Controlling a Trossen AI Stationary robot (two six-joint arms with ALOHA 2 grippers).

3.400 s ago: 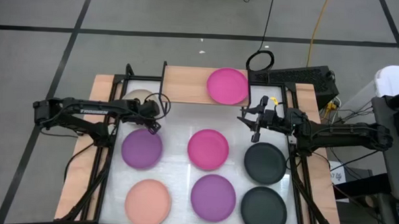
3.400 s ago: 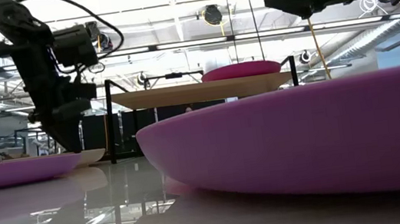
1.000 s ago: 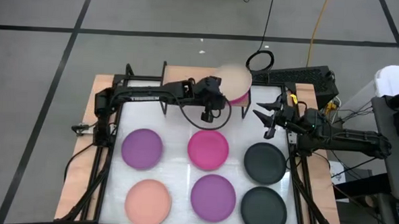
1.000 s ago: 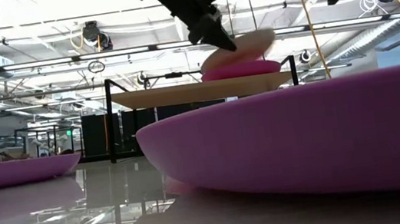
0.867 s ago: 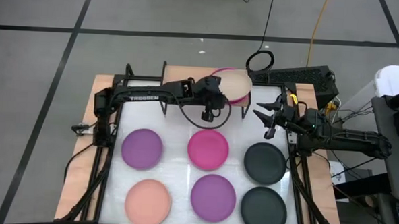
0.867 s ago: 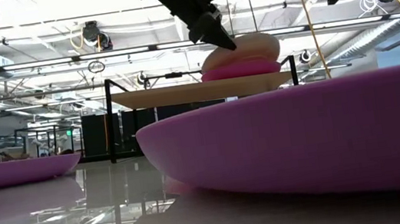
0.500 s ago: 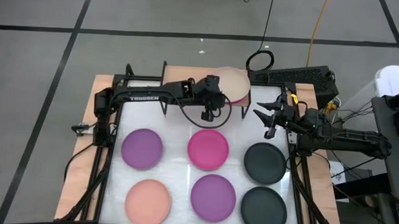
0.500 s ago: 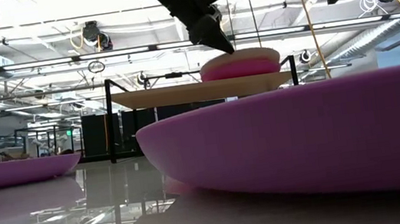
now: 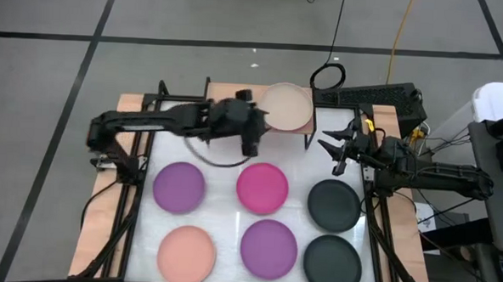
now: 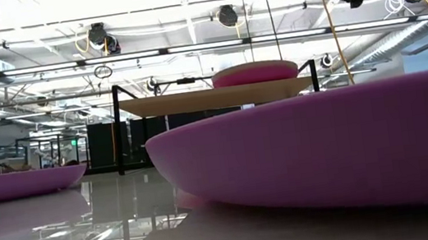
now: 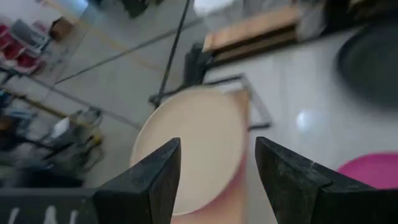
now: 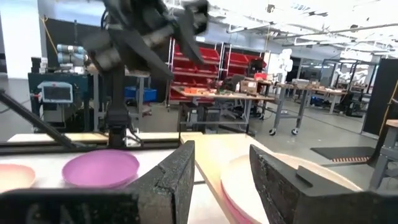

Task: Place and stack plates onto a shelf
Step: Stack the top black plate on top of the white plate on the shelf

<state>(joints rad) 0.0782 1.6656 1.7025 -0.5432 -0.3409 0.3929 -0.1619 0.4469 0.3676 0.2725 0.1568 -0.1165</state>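
Observation:
The cream plate lies on a magenta plate at the right end of the light-wood shelf. My left gripper is open, just left of the stack and above it; in the left wrist view the cream plate shows between its fingers. My right gripper hovers open, right of the shelf. On the table rest a purple plate, a magenta plate, a black plate, a peach plate, a second purple plate and a second black plate.
The shelf's left half is partly hidden under my left arm. Black frame rails run along both table sides. A black box and cables sit past the far right corner. White tabletop shows between the plates.
My left gripper lowered the tilted cream plate flat onto the magenta plate on the shelf, let it go, then rose and drew back toward the table's left. The cream plate now lies level on the stack. My right arm kept still.

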